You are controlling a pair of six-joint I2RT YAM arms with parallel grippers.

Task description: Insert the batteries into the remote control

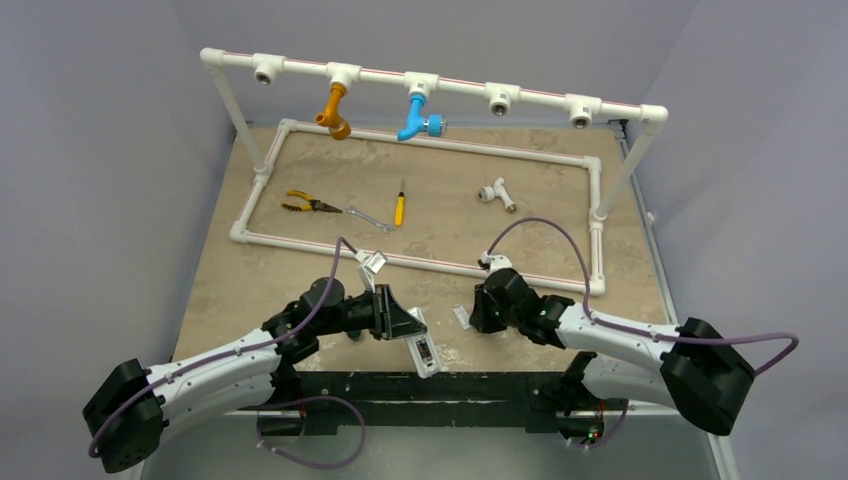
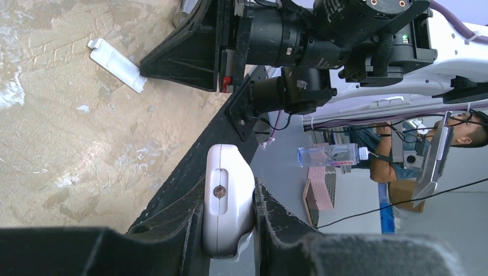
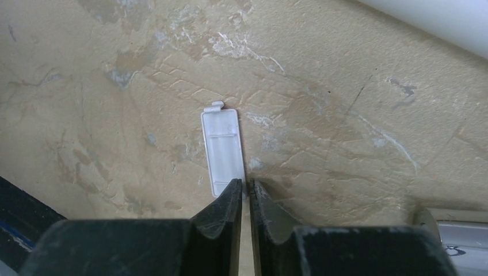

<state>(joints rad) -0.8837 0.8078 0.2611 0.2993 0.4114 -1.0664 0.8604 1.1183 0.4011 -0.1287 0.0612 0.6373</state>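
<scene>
Mottled tan stone-look table (image 1: 300,270), grey walls, white pipe frame (image 1: 440,264) across the far half; remote control (image 1: 424,352) held at the near edge.

L gripper (image 2: 227,218) has its jaws clamped on the remote's sides. Its long axis runs near-far w/ a slight slant, and the free end sticks out twd the black base rail, past the table edge. It's smooth white plastic w/ a rounded end, an oval recess there and a small round metal dot in it; a dark patch faces up in the top view. R gripper (image 3: 246,192) has jaws all but together, only a thin slit between, w/ tips at the near corner of a flat white ribbed cover (image 3: 221,152) lying on the table; can't tell if touching. Open tabletop between frame and arms. Inside the frame: pliers (image 1: 300,204), wrench (image 1: 368,218), yellow screwdriver (image 1: 400,208), pipe tee (image 1: 495,192), all well apart from both arms.
</scene>
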